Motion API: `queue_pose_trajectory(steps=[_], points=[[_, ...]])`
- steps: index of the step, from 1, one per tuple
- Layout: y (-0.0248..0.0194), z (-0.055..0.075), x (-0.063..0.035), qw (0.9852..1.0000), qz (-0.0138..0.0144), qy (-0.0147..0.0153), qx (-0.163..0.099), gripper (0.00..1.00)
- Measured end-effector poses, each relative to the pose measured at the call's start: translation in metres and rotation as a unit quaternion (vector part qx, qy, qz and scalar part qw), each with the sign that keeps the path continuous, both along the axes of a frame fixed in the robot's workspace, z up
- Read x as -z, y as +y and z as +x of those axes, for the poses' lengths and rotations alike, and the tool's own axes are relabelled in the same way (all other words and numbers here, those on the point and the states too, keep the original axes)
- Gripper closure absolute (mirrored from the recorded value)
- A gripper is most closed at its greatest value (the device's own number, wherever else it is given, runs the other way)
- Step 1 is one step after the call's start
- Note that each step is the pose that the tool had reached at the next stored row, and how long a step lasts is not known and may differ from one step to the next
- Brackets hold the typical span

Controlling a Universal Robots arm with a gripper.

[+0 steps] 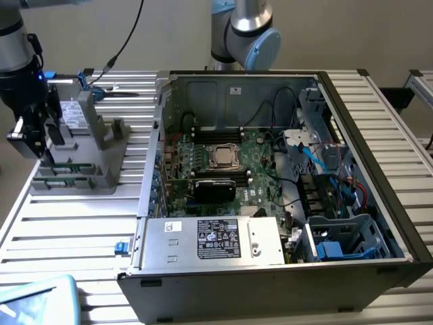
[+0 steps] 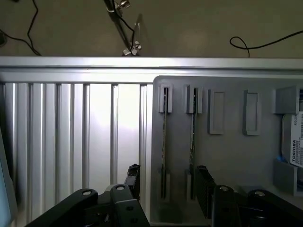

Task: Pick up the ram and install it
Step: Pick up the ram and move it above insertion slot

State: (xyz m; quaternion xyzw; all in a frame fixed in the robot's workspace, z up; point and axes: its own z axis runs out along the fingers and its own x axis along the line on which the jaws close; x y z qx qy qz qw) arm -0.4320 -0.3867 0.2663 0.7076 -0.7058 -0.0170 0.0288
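We see the claw (image 1: 39,143) in the upper part of the exterior view's left, hanging over a grey holder (image 1: 101,159) on the slatted metal table (image 1: 67,227). In the wrist view the claw (image 2: 168,176) is spread wide and has nothing in it. Its two black fingers (image 2: 134,178) stand apart, with two thin green sticks between them. These are the first ram stick (image 2: 164,137) and the second ram stick (image 2: 192,137). Each one stands on its edge in its own slot of the holder (image 2: 227,156), and neither finger touches them. A grey drive (image 2: 294,142) with a white Toshiba label sits further along the same holder. The open computer case (image 1: 400,213) fills the middle of the exterior view, well apart from the claw, with its green motherboard (image 1: 260,166) showing.
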Motion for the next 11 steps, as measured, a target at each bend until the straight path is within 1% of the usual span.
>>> queue_pose_trajectory(steps=[11], points=[[0.0,0.001,0.011,1.0,0.0,0.0,0.0,0.41]])
